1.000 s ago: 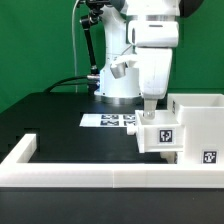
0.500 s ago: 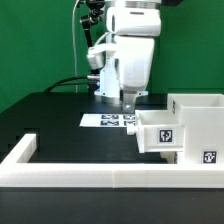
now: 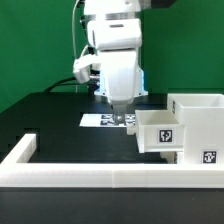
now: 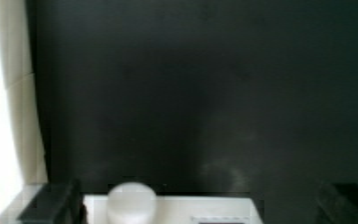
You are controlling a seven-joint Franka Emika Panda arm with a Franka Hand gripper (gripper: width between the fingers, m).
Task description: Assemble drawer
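Drawer kit parked at the exterior view's right on the black counter [image 3: 50,115]: large cube casing [image 3: 200,125] hard against the low white border wall [image 3: 100,175], with a smaller box [image 3: 158,132] jutting from its side toward the exterior view's left. Gripper [image 3: 120,113] hanging just left of that box, in front of the marker board [image 3: 100,121], clear of the kit and holding nothing visible; fingers spread wide apart in the wrist view [image 4: 202,200]. Green backdrop [image 3: 30,50] behind.

Black table [image 3: 55,125] under casing [image 3: 195,125], marker board [image 3: 105,120]
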